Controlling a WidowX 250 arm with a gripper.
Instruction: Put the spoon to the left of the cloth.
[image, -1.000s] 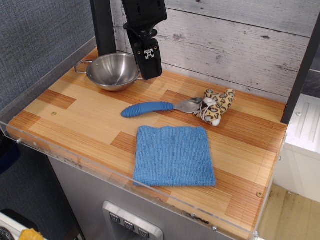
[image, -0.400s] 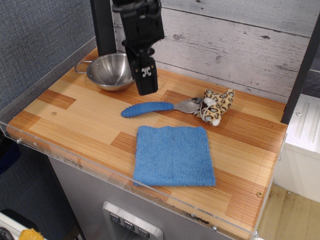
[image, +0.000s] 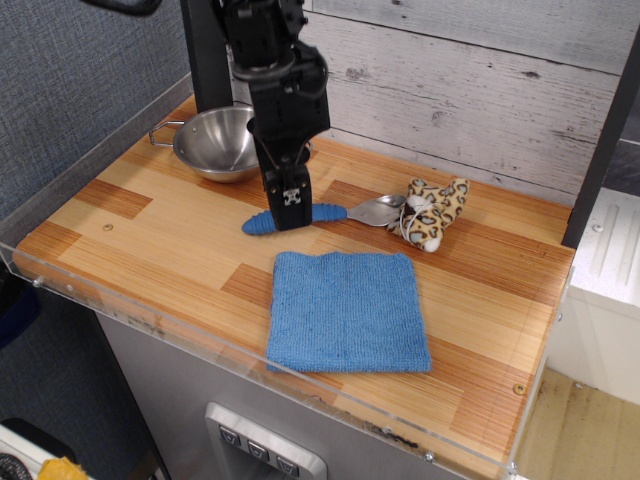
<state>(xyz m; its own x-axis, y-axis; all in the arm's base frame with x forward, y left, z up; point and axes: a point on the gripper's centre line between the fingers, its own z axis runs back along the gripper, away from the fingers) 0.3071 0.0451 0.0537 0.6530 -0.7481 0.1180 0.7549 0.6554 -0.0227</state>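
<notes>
We see the black gripper (image: 291, 208) hanging low over the middle of the ribbed bright-blue handle of the spoon (image: 325, 212), whose shiny metal bowl lies touching the small leopard-spotted plush toy (image: 436, 214). The spoon lies flat on the striped wooden desk (image: 150, 225), just behind the far edge of the square, flat blue knitted cloth (image: 346, 310), not yet to its left. We cannot tell whether the gripper is spread or pressed together, since its body hides the tips. We judge the step in hand to be the reach for the handle. Next we expect a firm pinch across the handle, a lift clear of the toy, and a carry towards the bare desk left of the cloth, away from the round steel bowl with wire handles (image: 220, 142).
</notes>
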